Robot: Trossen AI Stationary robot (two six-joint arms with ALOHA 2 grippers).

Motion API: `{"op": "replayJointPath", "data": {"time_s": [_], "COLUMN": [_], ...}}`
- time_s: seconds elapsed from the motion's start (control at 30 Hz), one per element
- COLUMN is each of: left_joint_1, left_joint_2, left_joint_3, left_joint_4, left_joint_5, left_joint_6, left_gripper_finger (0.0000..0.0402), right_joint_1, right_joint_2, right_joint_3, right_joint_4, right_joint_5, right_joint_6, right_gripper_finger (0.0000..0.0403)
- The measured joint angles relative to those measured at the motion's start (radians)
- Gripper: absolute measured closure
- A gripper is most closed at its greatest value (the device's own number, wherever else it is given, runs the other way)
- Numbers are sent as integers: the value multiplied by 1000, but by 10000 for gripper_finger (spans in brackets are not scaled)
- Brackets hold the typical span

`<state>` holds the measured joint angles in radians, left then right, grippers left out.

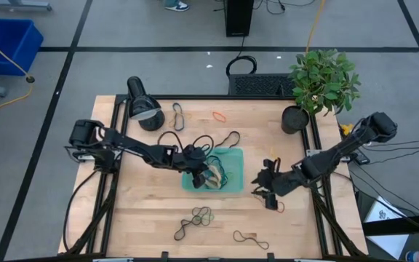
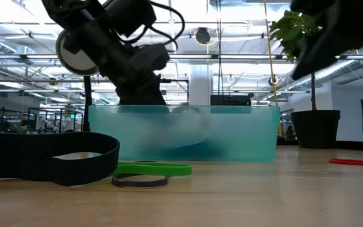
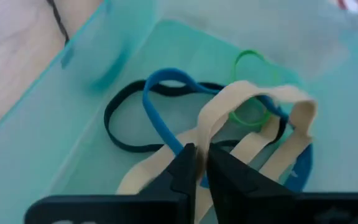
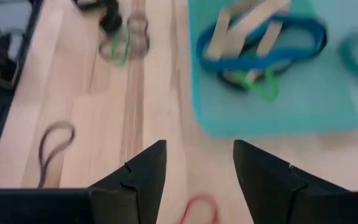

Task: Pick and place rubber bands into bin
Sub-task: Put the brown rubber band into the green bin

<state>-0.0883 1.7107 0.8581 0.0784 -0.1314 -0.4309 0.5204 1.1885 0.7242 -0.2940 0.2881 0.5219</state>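
Note:
The teal bin (image 1: 233,154) stands mid-table and holds blue (image 3: 160,106), black (image 3: 114,124) and green (image 3: 253,115) rubber bands. My left gripper (image 1: 198,166) is inside the bin, shut on a tan rubber band (image 3: 253,93). My right gripper (image 4: 197,168) is open and empty well above the table to the bin's right, also in the high view (image 1: 264,182). A red band (image 4: 199,208) lies on the wood below its fingers. More bands lie loose on the table near the front (image 1: 198,217) and the back (image 1: 178,115). My left gripper pinches one strand of the tan band (image 3: 202,134) between its two fingers, coming from above, slanting down into the bin. The band arches up beyond the fingers. Its other parts (image 3: 135,180) lie on the bin floor and across the blue and black bands.
A black lamp (image 1: 142,104) stands at the table's back left and a potted plant (image 1: 322,80) at its back right. A wide black band (image 2: 49,157) and a green one (image 2: 153,168) lie close to the low camera. A blue crate (image 1: 9,44) sits on the floor.

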Motion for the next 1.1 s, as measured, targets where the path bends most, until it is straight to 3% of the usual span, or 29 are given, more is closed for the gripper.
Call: {"op": "replayJointPath", "data": {"time_s": [0.3,0.57,0.8,1.1], "left_joint_1": [1,18,24,24], "left_joint_2": [-9,-19,-24,-31], "left_joint_3": [0,0,0,0], "left_joint_4": [13,55,59,89], "left_joint_5": [0,0,1,1], "left_joint_6": [6,4,3,1], "left_gripper_finger": [340,339,339,339], "right_joint_1": [134,194,201,218], "right_joint_2": [26,148,270,328], "right_joint_3": [0,0,0,3], "right_joint_4": [-149,-131,-129,-131], "right_joint_5": [-13,-38,-136,-158], "right_joint_6": [247,286,329,353], "right_gripper_finger": [220,220,220,220]}}
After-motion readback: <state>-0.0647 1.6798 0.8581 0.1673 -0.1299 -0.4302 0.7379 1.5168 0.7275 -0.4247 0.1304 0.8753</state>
